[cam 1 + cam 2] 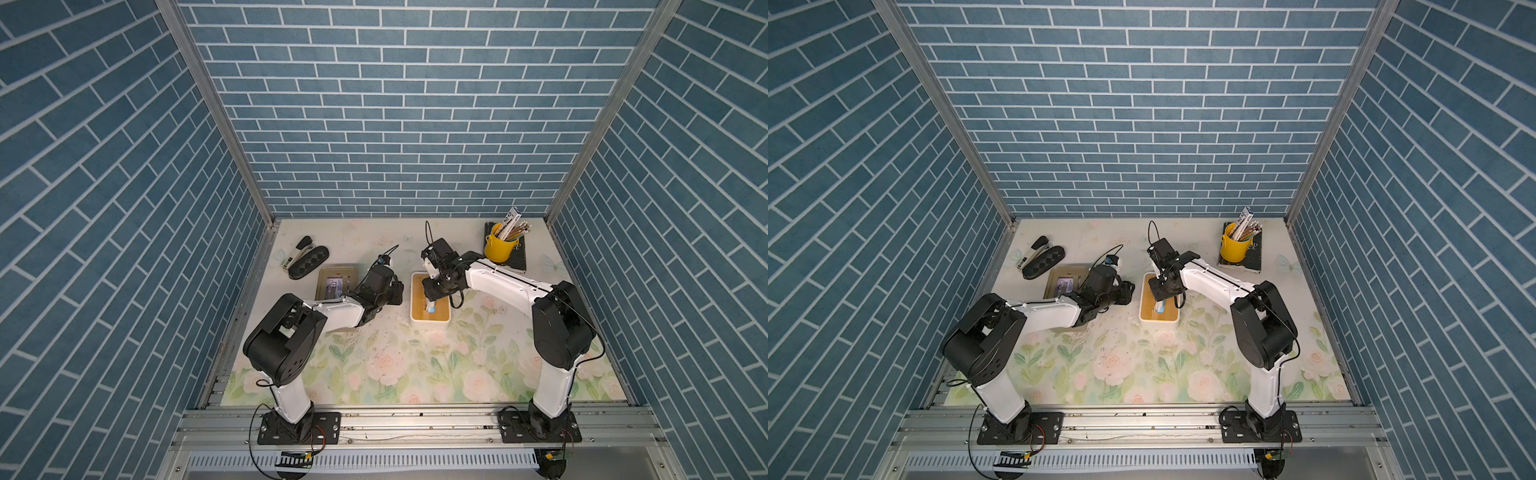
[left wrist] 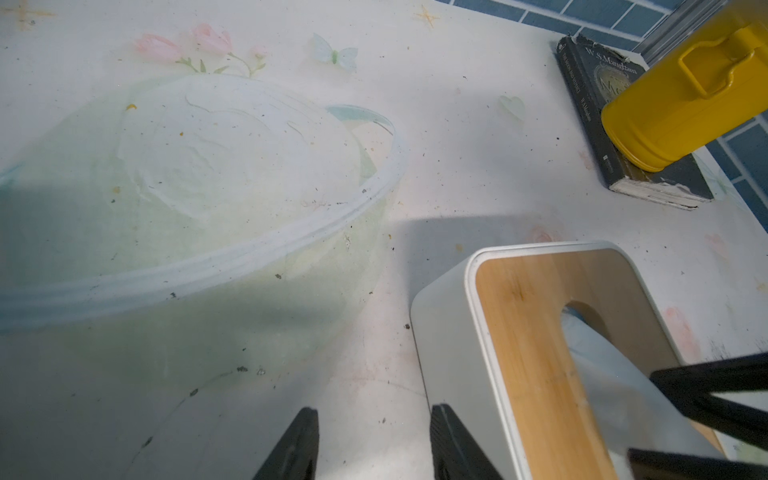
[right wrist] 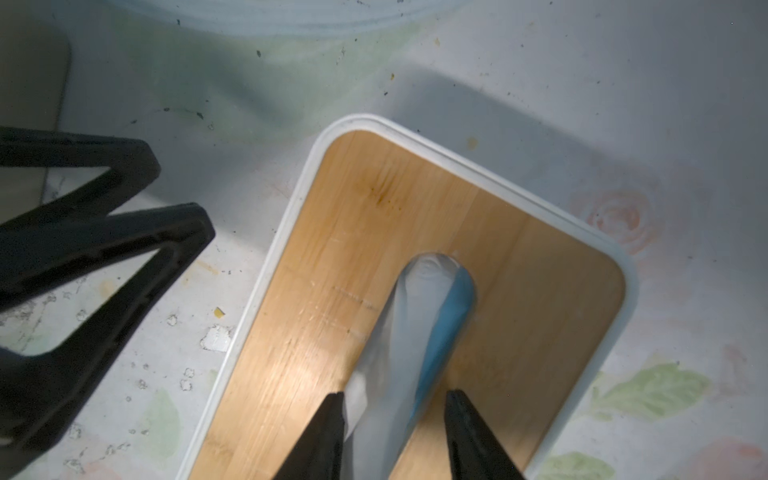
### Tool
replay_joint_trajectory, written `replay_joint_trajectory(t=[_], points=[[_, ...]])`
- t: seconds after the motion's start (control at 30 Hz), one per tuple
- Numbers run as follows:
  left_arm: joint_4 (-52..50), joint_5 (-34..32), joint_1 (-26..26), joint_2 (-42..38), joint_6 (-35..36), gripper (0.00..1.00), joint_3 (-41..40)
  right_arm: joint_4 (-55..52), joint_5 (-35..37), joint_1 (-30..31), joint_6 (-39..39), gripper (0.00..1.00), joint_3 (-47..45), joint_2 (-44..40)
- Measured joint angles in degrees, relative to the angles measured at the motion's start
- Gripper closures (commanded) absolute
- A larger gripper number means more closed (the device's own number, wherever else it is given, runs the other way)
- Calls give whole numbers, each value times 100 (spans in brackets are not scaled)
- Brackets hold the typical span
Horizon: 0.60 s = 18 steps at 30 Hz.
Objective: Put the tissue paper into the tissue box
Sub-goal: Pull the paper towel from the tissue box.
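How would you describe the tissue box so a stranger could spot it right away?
Find the floral table; the tissue box sits near its middle. It is the only white container with a wooden lid, and pale tissue paper pokes up through the lid's slot.

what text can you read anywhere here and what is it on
"W.S.Maugham": cover of the dark book under the yellow cup.
Book title and spine print: too blurred to read.
Printed packet in the cup: too small to read.
Tissue box: no lettering seen.
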Motion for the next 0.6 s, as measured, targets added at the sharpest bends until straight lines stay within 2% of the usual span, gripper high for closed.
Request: replay_joint_trajectory(t=[0.1,0.3,0.43,0.6], points=[[0,0,0,0,0,51,0,76,-11,4,-4,79,-57,0],[0,-2,0,0,0,51,0,295,-44,33,24,92,-238,-4],[0,-2,0,0,0,51,0,411,26,42,26,96,-348,-129],[2,-4,0,0,0,51,0,640,201,48,81,98,-732,-708]])
